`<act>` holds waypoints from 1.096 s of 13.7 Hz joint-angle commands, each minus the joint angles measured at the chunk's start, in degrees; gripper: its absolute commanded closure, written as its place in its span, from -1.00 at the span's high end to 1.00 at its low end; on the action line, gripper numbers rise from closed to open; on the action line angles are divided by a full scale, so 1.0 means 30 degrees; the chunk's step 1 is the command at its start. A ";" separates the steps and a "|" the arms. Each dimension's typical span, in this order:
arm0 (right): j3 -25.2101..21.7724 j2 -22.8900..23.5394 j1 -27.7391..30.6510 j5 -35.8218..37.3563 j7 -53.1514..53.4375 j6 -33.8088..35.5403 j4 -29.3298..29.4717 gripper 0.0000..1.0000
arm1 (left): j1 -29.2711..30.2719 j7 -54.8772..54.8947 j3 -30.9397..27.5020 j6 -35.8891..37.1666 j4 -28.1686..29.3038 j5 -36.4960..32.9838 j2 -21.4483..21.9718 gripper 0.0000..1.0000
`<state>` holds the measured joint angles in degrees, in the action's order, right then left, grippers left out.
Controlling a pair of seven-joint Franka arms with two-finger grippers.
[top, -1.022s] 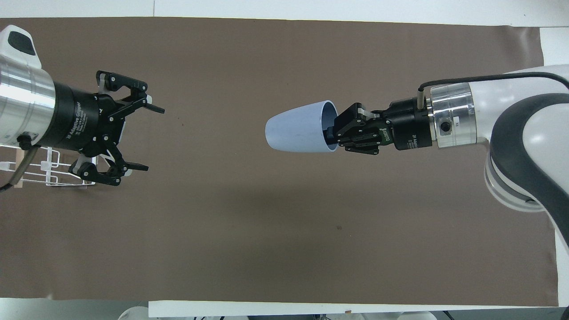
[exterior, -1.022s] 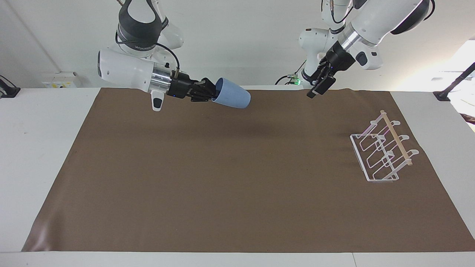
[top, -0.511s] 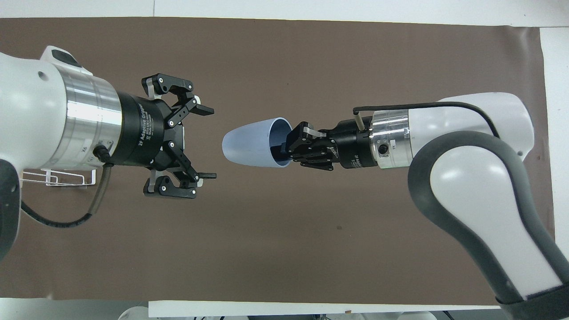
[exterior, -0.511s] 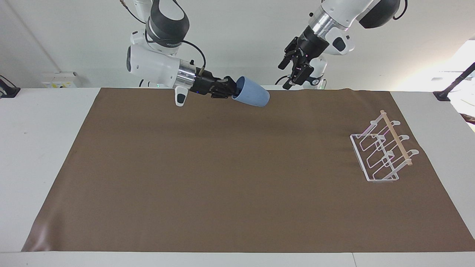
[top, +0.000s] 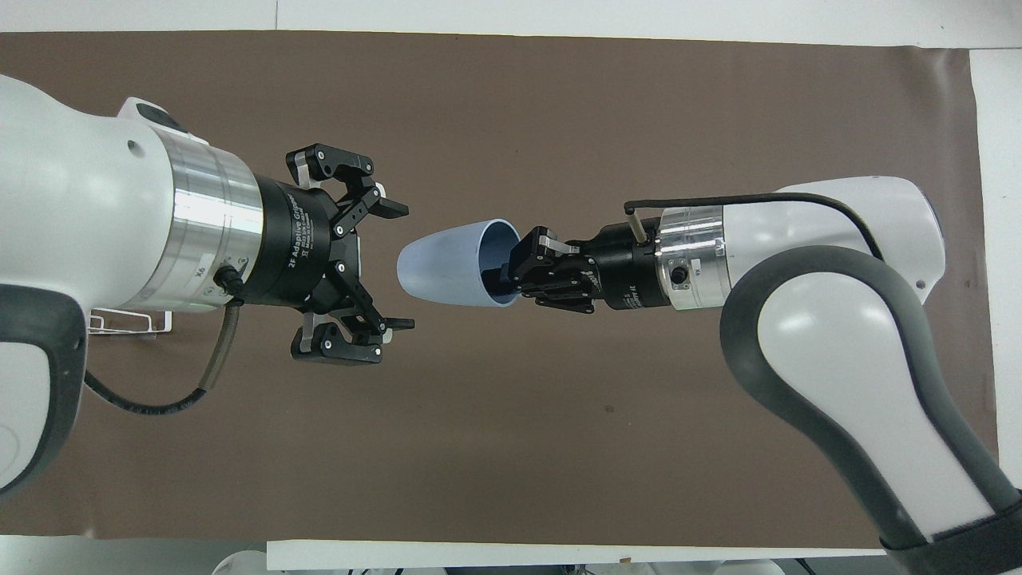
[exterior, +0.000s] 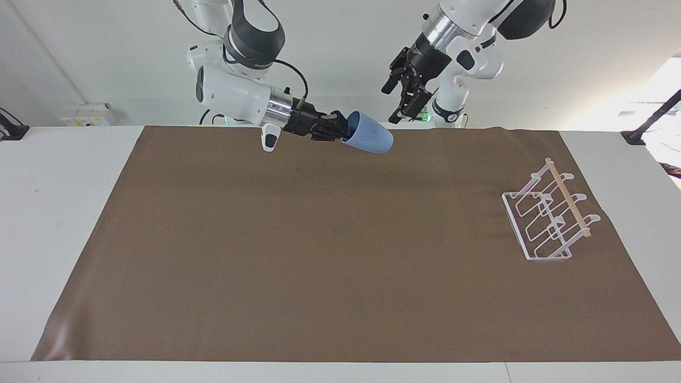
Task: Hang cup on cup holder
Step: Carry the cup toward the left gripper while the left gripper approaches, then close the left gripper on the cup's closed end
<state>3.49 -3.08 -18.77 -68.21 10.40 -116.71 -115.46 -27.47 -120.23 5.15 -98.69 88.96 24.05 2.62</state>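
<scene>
Facing view: the right gripper (exterior: 340,127) is clamped on the rim of the cup (exterior: 368,139), holding it on its side in the air over the brown mat (exterior: 319,255), base pointing toward the left arm's end of the counter (exterior: 58,213). The left gripper (exterior: 396,103) hangs above and just beside the cup, fingers apart, not touching it. The cup holder (exterior: 548,218) stands on the mat near the left arm's end. Overhead view: the cup (top: 447,267) lies between both grippers; the left gripper (top: 399,267) is spread wide, facing the cup's base; the right gripper (top: 511,267) grips the rim, one finger inside the mouth.
</scene>
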 commanded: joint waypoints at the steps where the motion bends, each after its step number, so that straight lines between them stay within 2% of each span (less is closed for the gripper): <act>1: 0.0066 -0.0525 0.0132 -0.0350 0.0165 -0.0092 -0.0479 -1.00 | -0.0071 -0.0440 -0.0017 -0.0671 0.0607 0.0098 0.0151 0.99; 11: 0.0066 -0.0525 0.0132 -0.0350 0.0165 -0.0093 -0.0508 -1.00 | -0.1359 -0.0265 0.0100 -0.5153 0.3976 0.0068 0.0006 0.99; 15: 0.0066 -0.0525 0.0132 -0.0292 0.0107 -0.0122 -0.0537 -1.00 | -0.1624 -0.0264 0.0100 -0.6037 0.4360 0.0068 -0.0286 0.99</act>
<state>3.49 -3.17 -18.76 -68.22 10.40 -116.71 -115.63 -31.58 -120.64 5.91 -115.06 100.69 24.05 1.43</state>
